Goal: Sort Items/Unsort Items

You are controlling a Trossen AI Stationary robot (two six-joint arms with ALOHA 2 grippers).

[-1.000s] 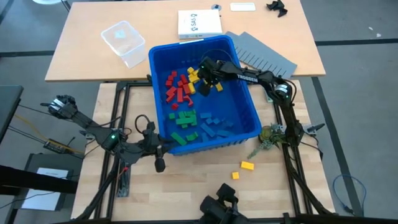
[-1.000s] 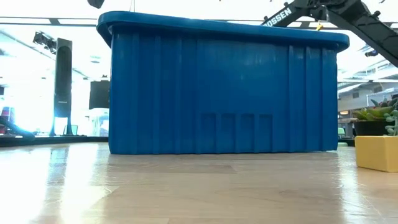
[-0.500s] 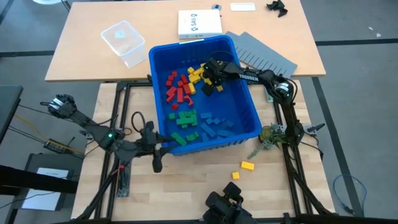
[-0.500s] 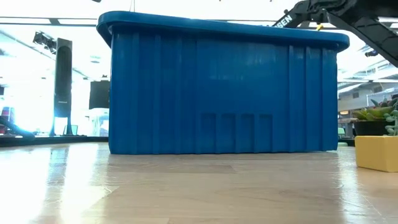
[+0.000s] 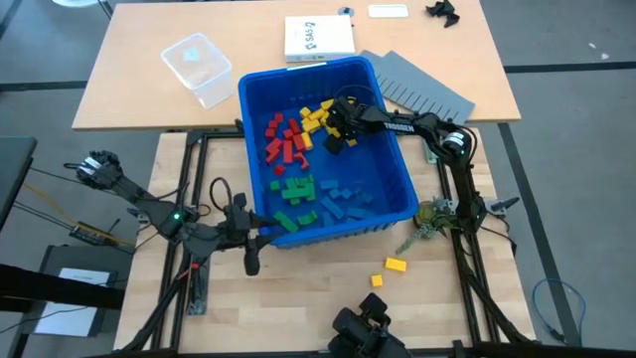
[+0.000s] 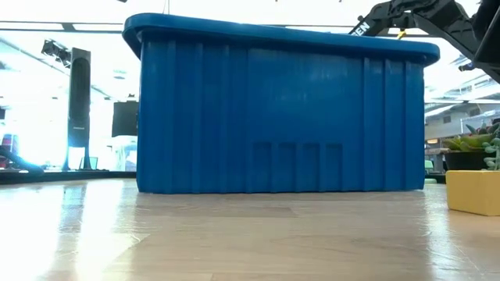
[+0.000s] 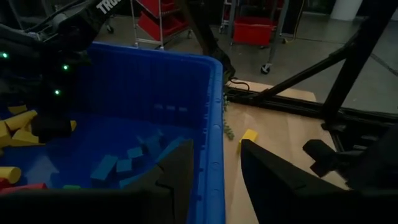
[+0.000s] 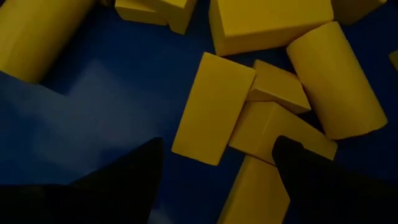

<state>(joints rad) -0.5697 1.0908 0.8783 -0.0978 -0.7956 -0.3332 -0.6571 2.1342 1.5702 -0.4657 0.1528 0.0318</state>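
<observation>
A large blue bin (image 5: 328,149) sits on a light wooden surface (image 5: 149,89), and everything here is placed by that bin. Inside it, toy blocks lie in colour groups: red blocks (image 5: 285,139) toward the bin's left wall, yellow blocks (image 5: 316,117) near its far wall, green blocks (image 5: 295,191) and blue blocks (image 5: 343,199) toward its near wall. The bin floor on the right side is bare blue. Two more yellow blocks (image 5: 396,265) lie outside on the surface, just beyond the bin's near right corner. A clear plastic tub (image 5: 197,68) stands off the far left corner, a white box (image 5: 318,38) beyond the far wall, and a grey slotted sheet (image 5: 422,89) touches the far right corner.

The right arm reaches over the bin's right rim, its hand (image 5: 338,124) low over the yellow group. In its wrist view the two dark fingers (image 8: 124,180) stand wide apart with nothing between them, straddling a yellow brick (image 8: 212,106) among wedges and cylinders. A second ago this hand was higher; it has since moved down and opened a little wider.

The left arm reaches out above the surface outside the bin's near left corner. Its hand (image 7: 211,177) points at the near wall, fingers partly apart on either side of the rim and gripping nothing. It has opened from a narrower gap a second ago, while the arm has barely moved.

From surface level, the bin's near wall (image 6: 281,117) fills the view, with open wood in front.
</observation>
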